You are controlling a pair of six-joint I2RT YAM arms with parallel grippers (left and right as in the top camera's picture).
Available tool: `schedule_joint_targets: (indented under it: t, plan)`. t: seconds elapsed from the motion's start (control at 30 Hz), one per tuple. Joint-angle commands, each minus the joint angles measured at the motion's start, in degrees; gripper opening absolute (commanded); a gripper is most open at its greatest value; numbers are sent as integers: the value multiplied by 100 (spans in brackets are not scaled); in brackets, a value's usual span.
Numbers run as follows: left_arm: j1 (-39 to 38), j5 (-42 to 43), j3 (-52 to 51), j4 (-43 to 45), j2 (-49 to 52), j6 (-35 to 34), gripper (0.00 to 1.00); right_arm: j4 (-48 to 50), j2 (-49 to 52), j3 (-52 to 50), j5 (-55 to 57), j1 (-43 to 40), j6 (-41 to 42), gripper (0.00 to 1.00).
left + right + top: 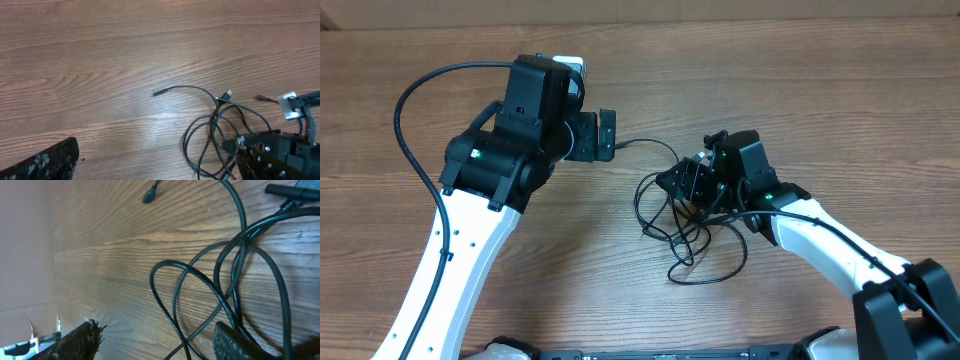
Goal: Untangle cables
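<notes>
Nearest the bases, we see the cables (685,235) lying as a loose black bunch on the wooden table (570,270), right of centre. Their lowest loops sag toward the bases and cross one another several times. Just beyond those loops, the right gripper (688,183) hangs low over the upper part of the bunch. Its wrist view shows its fingers (75,342) spread wide, with strands running across the wood between them. One strand passes close by a pad, and we cannot tell whether it touches. In the left wrist view, a small silver plug (228,93) lies at the edge of the tangle. Farther out, a single strand arcs away up and to the left, ending in a dark tip (620,143) flat on the wood. That tip sits just beside the left gripper (598,135), which is left of centre with its fingers apart and nothing between them. Its own wrist view shows both fingers, at the lower left and lower right
</notes>
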Motion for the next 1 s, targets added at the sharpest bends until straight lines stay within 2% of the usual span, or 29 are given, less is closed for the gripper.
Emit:
schedule_joint_targets:
  t: [0.0,0.1,0.17,0.27,0.37,0.6,0.97]
  plan:
    - [-7,-55,81,11,-107,92,100,304,175,39,-76,269,173,71]
    - [-4,-57,81,11,-107,92,100,505,186,39,227,540,210,71]
    - [-7,-55,81,11,-107,92,100,374,212,39,1040,763,413,72]
    - [-7,-55,81,11,-107,92,100,511,341,39,1303,916,407,73]
    - [-7,-55,81,11,-107,92,100,907,678,39,1300,1010,407,79]
    - [-7,-55,81,11,-107,92,99,1622,1397,39,1123,1038,404,80]
    - [-7,-55,81,11,-107,92,100,2013,1408,39,1019,1147,404,78]
